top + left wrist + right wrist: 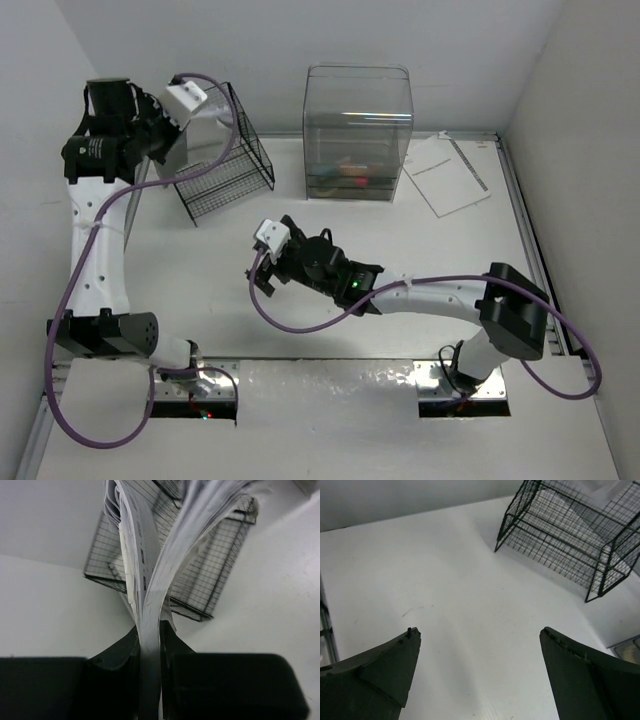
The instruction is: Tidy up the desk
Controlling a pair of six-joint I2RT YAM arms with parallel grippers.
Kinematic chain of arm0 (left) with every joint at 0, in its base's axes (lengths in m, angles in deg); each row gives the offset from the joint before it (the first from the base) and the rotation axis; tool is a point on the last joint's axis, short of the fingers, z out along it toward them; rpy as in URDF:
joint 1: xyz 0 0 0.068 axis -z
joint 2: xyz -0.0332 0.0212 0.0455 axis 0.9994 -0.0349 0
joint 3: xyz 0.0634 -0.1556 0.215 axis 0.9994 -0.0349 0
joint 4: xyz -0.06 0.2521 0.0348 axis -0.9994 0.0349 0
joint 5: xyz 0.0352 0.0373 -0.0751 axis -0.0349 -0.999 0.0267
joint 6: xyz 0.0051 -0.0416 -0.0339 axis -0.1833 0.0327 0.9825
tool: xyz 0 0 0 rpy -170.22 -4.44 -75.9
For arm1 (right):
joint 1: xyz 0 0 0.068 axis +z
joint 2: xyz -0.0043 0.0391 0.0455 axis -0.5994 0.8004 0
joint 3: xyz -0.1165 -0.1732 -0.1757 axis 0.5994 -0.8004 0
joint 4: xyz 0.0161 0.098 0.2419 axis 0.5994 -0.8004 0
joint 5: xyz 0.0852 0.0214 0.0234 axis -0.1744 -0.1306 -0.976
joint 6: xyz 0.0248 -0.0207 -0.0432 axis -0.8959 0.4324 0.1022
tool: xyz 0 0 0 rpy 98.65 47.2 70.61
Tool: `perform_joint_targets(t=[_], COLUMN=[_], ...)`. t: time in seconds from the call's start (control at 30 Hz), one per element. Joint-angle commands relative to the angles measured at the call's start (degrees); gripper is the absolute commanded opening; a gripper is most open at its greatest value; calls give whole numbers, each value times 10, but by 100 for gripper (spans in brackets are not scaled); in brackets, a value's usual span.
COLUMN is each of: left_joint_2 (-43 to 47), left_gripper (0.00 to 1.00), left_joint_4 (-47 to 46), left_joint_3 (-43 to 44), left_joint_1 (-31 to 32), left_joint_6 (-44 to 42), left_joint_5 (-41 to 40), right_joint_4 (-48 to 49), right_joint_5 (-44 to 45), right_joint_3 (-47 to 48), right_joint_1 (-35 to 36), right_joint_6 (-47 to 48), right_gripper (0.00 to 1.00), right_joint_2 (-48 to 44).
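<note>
Top external: desk (pixel 180 270) spanned the view beneath both arms; left jaws hidden here.
Clear bin (pixel 358 130): far centre, small colourful items inside, too blurred to name.
Wire basket (pixel 225 165): far left, contents unclear.
Left wrist: left gripper (pixel 150 635) clamped on paper sheaf (pixel 150 555) above the basket.
Right wrist: right gripper (pixel 480 635) jaws wide apart above the desk.
</note>
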Motion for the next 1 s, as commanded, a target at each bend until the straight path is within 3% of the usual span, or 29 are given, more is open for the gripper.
perform_joint_targets(t=[0.0, 0.2, 0.3, 0.97], left_joint_2=[-21, -126, -157, -267], left_gripper=[0, 0, 0, 0], left_joint_4=[-103, -99, -124, -275], left_joint_3=[80, 252, 282, 262], left_joint_1=[-4, -5, -4, -37], left_joint_6=[-20, -11, -23, 24], left_joint_5=[5, 1, 7, 12], right_joint_4=[4, 3, 4, 17], right_joint_5=[-26, -23, -20, -7], right_joint_3=[-18, -46, -60, -95], right_joint_1=[6, 2, -1, -19], right_joint_6=[-14, -14, -14, -21], right_gripper=[99, 99, 99, 99], right_joint_2=[-29, -48, -56, -48])
